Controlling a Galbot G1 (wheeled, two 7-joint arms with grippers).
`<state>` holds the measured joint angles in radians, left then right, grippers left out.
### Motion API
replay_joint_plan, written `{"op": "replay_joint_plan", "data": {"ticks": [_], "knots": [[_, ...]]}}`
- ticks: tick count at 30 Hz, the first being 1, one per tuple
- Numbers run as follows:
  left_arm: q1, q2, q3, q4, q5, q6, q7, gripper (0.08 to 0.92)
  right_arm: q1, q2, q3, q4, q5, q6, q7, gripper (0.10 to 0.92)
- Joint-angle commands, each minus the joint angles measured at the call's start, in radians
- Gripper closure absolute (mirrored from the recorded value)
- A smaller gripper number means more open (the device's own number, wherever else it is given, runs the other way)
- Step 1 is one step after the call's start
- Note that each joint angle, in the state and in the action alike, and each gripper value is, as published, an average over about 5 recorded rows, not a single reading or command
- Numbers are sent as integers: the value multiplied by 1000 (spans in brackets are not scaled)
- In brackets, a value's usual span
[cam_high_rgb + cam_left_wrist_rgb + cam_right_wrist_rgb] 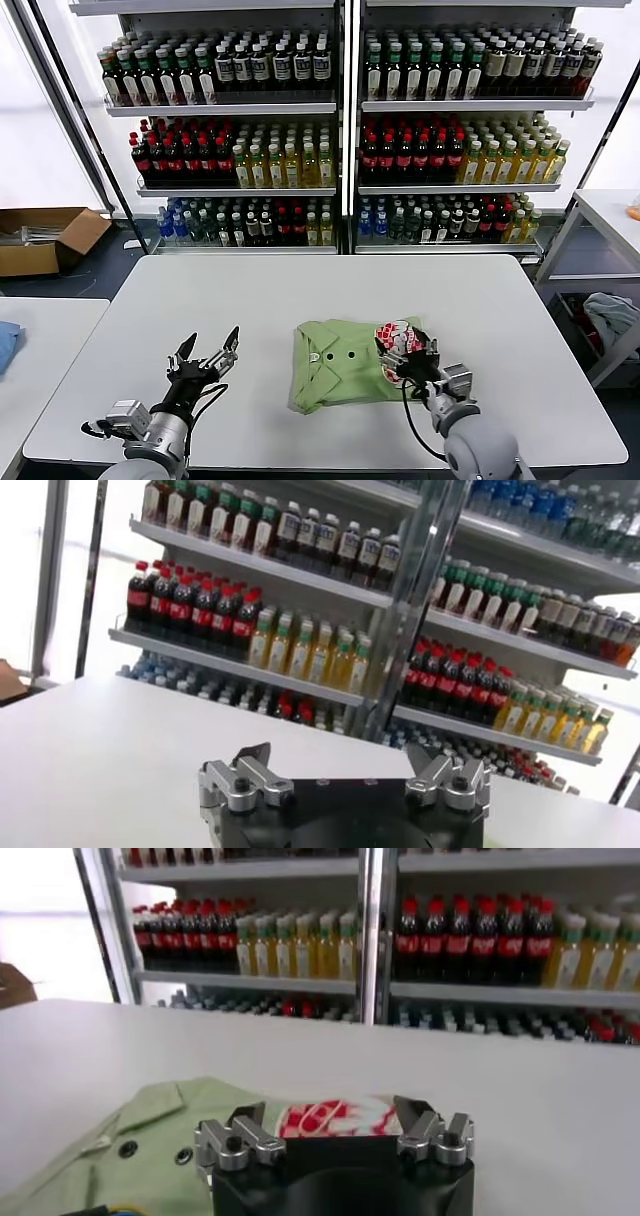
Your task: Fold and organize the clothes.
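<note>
The right gripper sits over the right edge of the folded green polo shirt, covering part of the red-and-white print there, so only a slice of that print shows in the head view. In the right wrist view the gripper's fingers stand spread with nothing between them, and the print lies just beyond them; whether the fingertips touch the cloth cannot be told. The shirt runs off the edge of that picture, with its collar and two dark buttons showing.

The shirt lies as a compact folded bundle on the white desk, a little right of the middle and toward the near edge. Its underside and the inner folds are hidden.

The left gripper hovers over bare desk well apart from the shirt, released and holding nothing; its fingers appear splayed in the left wrist view.

Behind the desk stand shelves of bottles. A cardboard box lies on the floor at the far left, partly cut off, and another white table stands at the right with bundled cloth beneath it, hard to make out.
</note>
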<state>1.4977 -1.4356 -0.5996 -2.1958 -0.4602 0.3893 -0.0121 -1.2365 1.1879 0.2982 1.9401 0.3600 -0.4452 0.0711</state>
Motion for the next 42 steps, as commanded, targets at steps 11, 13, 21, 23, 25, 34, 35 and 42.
{"op": "replay_joint_plan", "data": {"ticks": [11, 13, 21, 23, 25, 34, 35, 42], "knots": [[-5, -3, 6, 25, 1, 1, 5, 177, 36, 34, -31, 106, 72, -2, 119, 203], [-7, 6, 1, 27, 0, 0, 8, 177, 19, 12, 13, 158, 77, 40, 94, 203], [8, 37, -23, 28, -4, -15, 31, 177, -123, -2, 301, 198, 41, 153, -35, 203], [14, 40, -27, 25, -5, -19, 46, 177, -164, 12, 347, 192, 37, 181, -63, 203], [20, 43, -32, 22, -2, -24, 68, 177, -211, 30, 396, 189, 42, 206, -99, 203], [53, 53, -46, -1, 47, -48, 154, 177, -364, 96, 497, 214, 58, 278, -236, 203], [56, 52, -46, -3, 63, -52, 163, 177, -372, 103, 499, 215, 57, 283, -240, 203], [90, 22, -53, -31, 160, -91, 218, 177, -413, 126, 502, 221, 23, 315, -253, 203]]}}
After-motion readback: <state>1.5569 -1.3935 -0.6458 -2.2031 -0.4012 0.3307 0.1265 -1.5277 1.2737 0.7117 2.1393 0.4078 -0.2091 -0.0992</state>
